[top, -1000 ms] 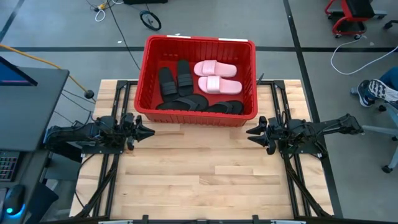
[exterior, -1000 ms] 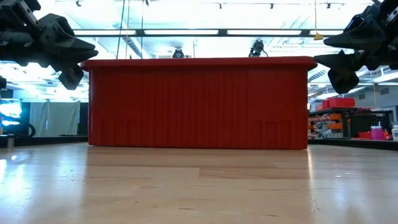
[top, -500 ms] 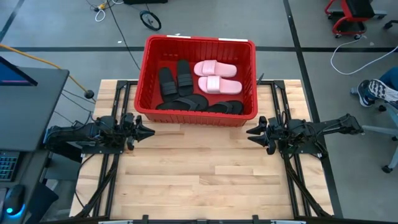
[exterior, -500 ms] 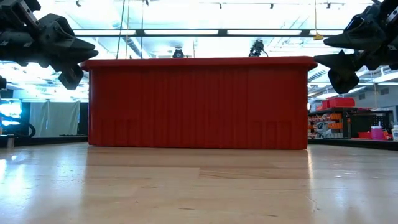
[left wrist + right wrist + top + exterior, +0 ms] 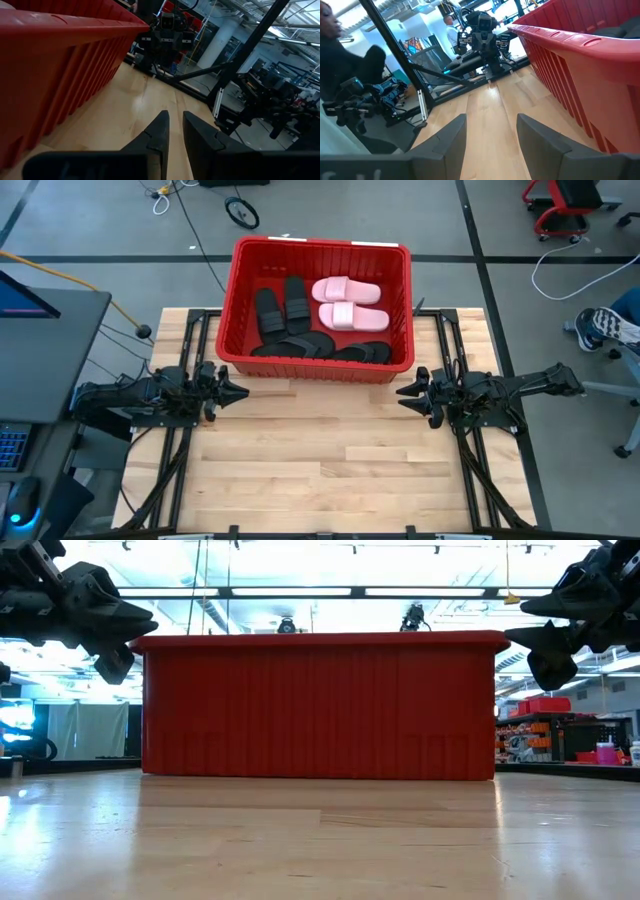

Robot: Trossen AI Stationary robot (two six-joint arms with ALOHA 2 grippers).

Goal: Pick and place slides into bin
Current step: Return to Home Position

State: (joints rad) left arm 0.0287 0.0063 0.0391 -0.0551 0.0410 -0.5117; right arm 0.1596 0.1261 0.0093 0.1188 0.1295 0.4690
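Bin [image 5: 315,368] sits at the table's [image 5: 330,470] far edge, centred between the arms. All slides in view are inside it:
- two pink slides [image 5: 348,290] side by side on the right-arm side
- two black slides [image 5: 268,313] next to them on the left-arm side
- more black ones [image 5: 365,352] lying along the near wall; I can't count these

Left gripper [image 5: 238,391] hovers over the table just off the bin's near-left corner, pointing inward. Fingers [image 5: 159,131] are almost closed with a slim gap, holding nothing.

Right gripper [image 5: 405,392] mirrors it off the near-right corner. Fingers [image 5: 454,135] are clearly spread, empty.

Both grippers are clear of the bin — no contact with the wall. The bare table surface lies between them.
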